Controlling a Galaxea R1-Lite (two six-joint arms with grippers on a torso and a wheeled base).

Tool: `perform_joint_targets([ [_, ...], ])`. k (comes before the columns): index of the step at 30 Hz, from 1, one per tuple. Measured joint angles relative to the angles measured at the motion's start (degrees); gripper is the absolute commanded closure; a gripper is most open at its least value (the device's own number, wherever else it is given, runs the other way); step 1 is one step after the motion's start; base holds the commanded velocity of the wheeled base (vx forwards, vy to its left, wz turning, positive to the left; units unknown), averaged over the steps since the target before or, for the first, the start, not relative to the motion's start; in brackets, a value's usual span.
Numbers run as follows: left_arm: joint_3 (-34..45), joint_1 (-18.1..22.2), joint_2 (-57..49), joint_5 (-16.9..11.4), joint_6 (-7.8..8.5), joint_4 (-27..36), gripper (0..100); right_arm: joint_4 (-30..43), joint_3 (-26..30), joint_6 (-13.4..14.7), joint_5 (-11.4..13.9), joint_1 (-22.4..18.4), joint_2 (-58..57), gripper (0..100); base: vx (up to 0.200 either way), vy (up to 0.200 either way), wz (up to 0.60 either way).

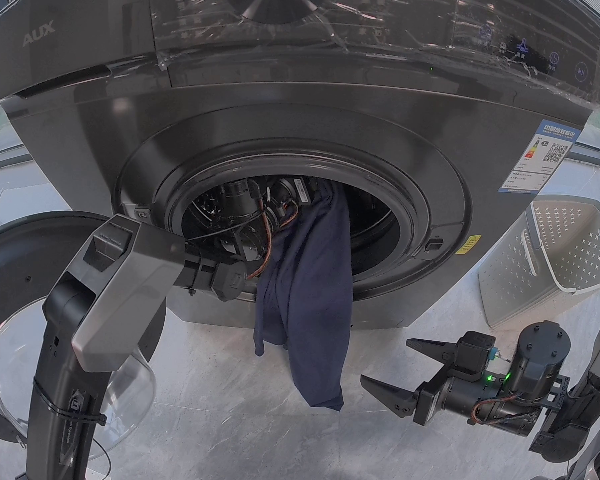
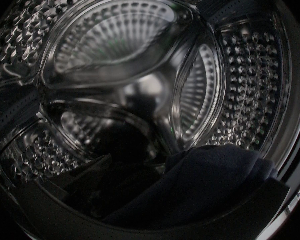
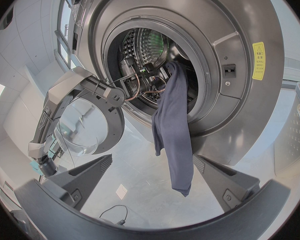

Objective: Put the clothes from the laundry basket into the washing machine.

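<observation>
One dark blue garment point(image 1: 307, 281) hangs over the lower lip of the washing machine point(image 1: 413, 148) opening. Its upper end lies inside the drum point(image 2: 250, 84); its long lower part drapes down the front panel toward the floor.

We locate the left gripper point(image 1: 293, 198) inside the opening, right at the upper end of the garment. In the left wrist view, a fold of the cloth lies close under that gripper, against the drum's near rim. This gripper is open and does not hold the cloth.

The right gripper point(image 1: 407, 371) hangs low outside the machine, spread wide and holding nothing. The hanging hem of the garment is near its fingertips, ahead of them and not touching.

The white laundry basket point(image 1: 560, 255) stands beside the machine, behind the right gripper. The round door point(image 1: 13, 261) stands swung open, on the outer side of the left arm.
</observation>
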Motion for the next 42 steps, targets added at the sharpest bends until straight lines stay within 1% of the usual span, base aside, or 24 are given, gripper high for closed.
perform_joint_targets([
  [4, 5.27, -0.18, -1.07, -0.57, -0.02, -0.09, 0, -0.02, -0.07, 0.00, 0.00, 0.11, 0.00, 0, 0.000, 0.000, 0.00],
  [7, 9.59, -0.22, -2.54, -1.58, 0.00, -0.13, 0, 0.00, -0.13, 0.00, -0.02, 0.20, 0.00, 0, 0.000, 0.000, 0.00],
  [15, 23.31, -1.29, -7.80, -6.19, 0.09, -0.11, 0, 0.02, -0.29, -0.05, -0.09, 0.67, 0.04, 0, 0.000, 0.000, 0.00],
  [19, 27.34, -2.30, -8.81, -8.87, 0.35, -0.17, 0, 0.00, -0.35, -0.02, -0.13, 1.05, 0.11, 0, 0.000, 0.000, 0.00],
  [20, 27.87, -2.44, -8.72, -9.07, 0.48, -0.20, 100, 0.00, -0.35, -0.02, -0.13, 1.16, 0.17, 0, 0.000, 0.000, 0.00],
  [24, 28.20, -2.69, -8.08, -9.29, 0.88, -0.26, 100, -0.02, -0.46, -0.02, -0.13, 1.35, 0.37, 0, 0.000, 0.000, 0.00],
  [28, 26.84, -2.67, -6.78, -9.45, 1.07, -0.15, 100, -0.02, -0.68, 0.04, -0.16, 1.72, 0.74, 0, 0.000, 0.000, 0.00],
  [36, 20.26, -2.69, -4.24, -8.66, 0.61, 0.40, 100, -0.02, -1.13, 0.09, -0.20, 1.94, 1.35, 0, 0.000, 0.000, 0.00],
  [39, 16.48, -2.63, -3.52, -7.27, -0.05, 0.55, 100, -0.02, -1.23, 0.09, -0.22, 1.94, 1.44, 0, 0.000, 0.000, 0.00],
  [42, 12.09, -2.41, -2.89, -5.71, -1.41, 0.90, 100, -0.02, -1.24, 0.09, -0.22, 1.94, 1.51, 0, 0.000, 0.000, 0.00],
])
